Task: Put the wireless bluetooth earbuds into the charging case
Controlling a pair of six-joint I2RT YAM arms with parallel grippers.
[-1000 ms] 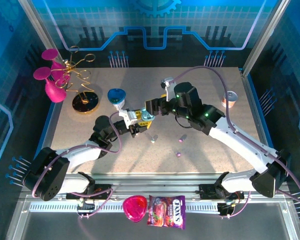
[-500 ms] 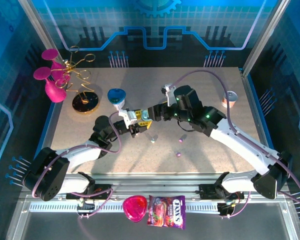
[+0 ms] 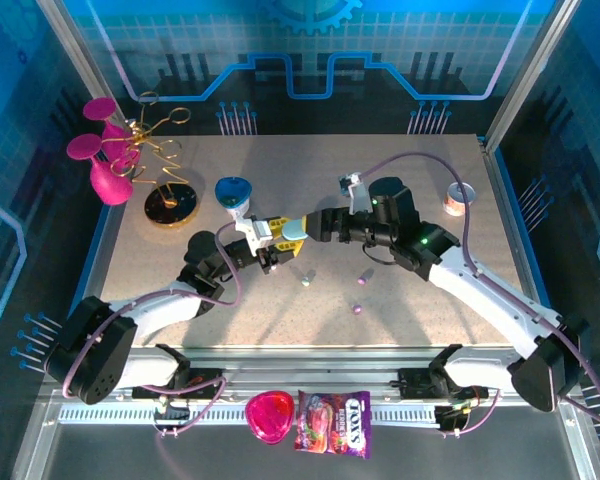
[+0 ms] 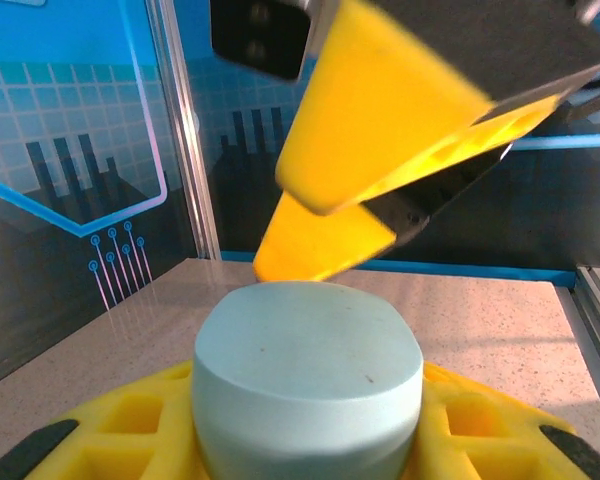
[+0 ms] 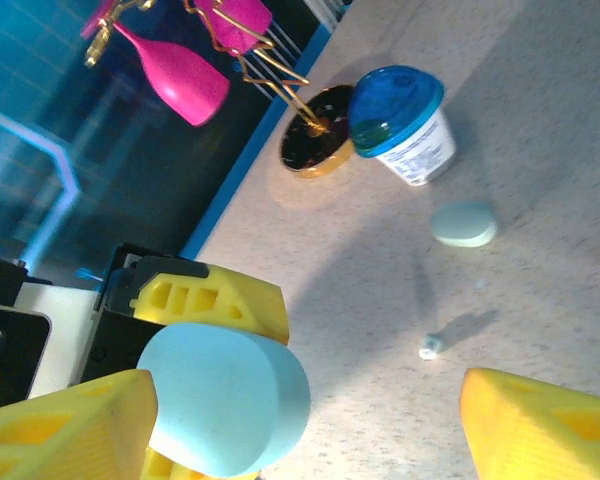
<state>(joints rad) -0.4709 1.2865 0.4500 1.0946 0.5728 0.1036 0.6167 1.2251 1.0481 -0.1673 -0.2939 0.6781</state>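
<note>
Above speckled table [image 3: 400, 165], left pincer [image 3: 279, 238] grips pale-blue case [image 3: 294, 230]; right pincer [image 3: 314, 226] apparently wide.

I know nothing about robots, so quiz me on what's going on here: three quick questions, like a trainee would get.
1. True or false: the left tool is clamped on the light-blue case.
2. The right tool has its jaws: A) open, B) shut on an earbud, C) shut on nothing.
3. Fill in: the white cup beyond the arms has a ___ lid.
Key: 1 true; 2 A; 3 blue.
</note>
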